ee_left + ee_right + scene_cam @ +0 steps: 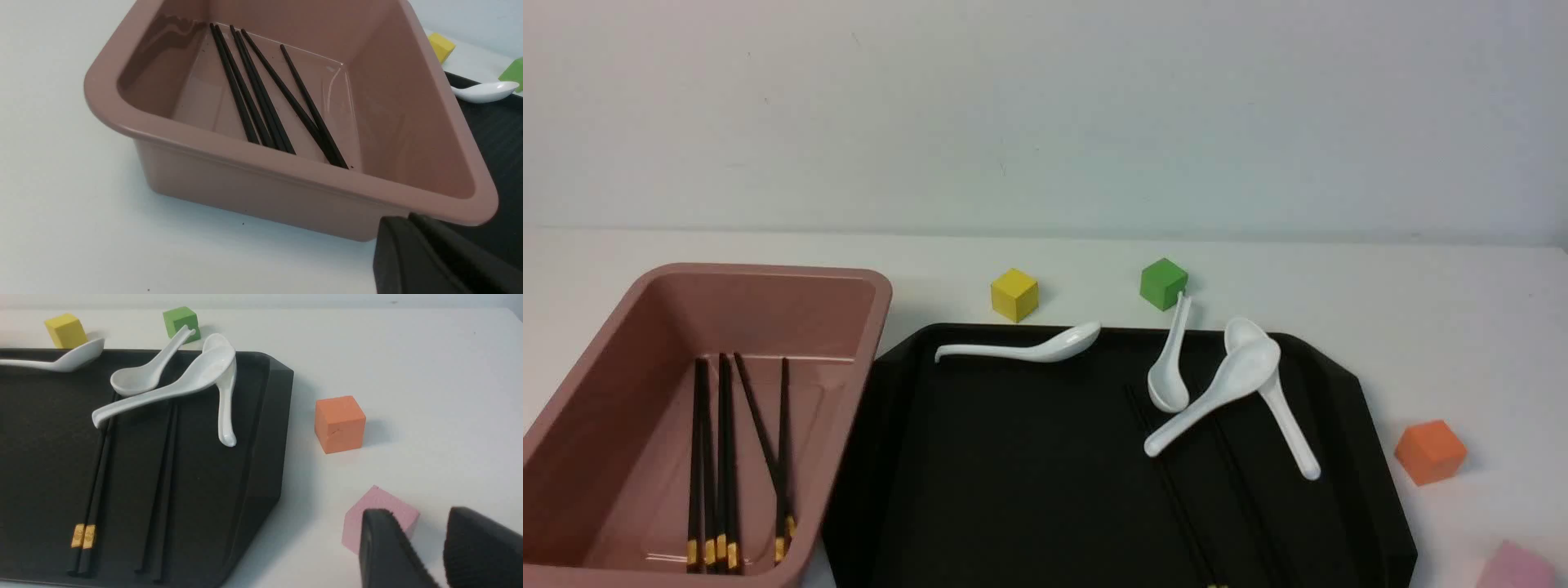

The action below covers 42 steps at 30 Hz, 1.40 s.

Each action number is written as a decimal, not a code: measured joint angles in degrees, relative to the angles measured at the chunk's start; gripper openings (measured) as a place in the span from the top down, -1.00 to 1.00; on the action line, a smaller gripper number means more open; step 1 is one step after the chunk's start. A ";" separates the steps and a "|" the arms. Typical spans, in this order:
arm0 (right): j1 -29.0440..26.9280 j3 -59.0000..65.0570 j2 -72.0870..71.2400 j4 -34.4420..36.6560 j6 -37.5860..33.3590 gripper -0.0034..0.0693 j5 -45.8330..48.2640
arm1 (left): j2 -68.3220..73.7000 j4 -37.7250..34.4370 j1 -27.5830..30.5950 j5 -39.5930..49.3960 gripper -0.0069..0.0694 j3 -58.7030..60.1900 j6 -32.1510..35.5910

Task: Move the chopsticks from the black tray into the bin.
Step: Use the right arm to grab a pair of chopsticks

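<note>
Landmark: black tray (1013, 490).

Bin (768, 276): just off the tray's left edge. Holds six chopsticks (723, 457), flat on its floor, gold bands at the near end.

Tray chopsticks (92, 486): four, on the tray's right half, in two close pairs running lengthwise. Far tips tucked under the white soup spoons (171, 390). Gold bands legible on one pair only.

Three spoons clustered at the tray's far right, two crossed. Fourth spoon (1029, 349) along the far rim, left of them.

Yellow cube (1014, 295) and green cube (1163, 283) beyond the tray's far edge. Orange cube (1429, 452) off its right side. Pink cube (380, 500) off its near right corner.

Left gripper (402, 222): clenched, fingers pressed together, by the tray's left edge at the bin's near corner.

Right gripper (421, 522): released, fingers apart, off the tray's near right corner beside the pink cube.
</note>
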 joint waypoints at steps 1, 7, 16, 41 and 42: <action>0.00 0.00 0.00 0.00 0.00 0.25 0.00 | 0.00 0.00 0.00 0.00 0.74 0.00 0.00; 0.00 0.00 0.00 0.00 0.00 0.25 0.00 | 0.00 0.00 0.00 0.00 0.73 0.00 0.00; 0.00 0.00 0.00 0.00 0.00 0.25 0.00 | 0.00 0.00 0.00 0.00 0.71 0.00 0.00; 0.00 0.00 0.00 6.62 3.02 0.25 -0.23 | 0.00 0.00 0.00 0.00 0.71 0.00 0.00; 0.00 0.00 0.00 10.55 5.14 0.25 -0.22 | 0.00 0.00 0.00 0.00 0.71 0.00 0.00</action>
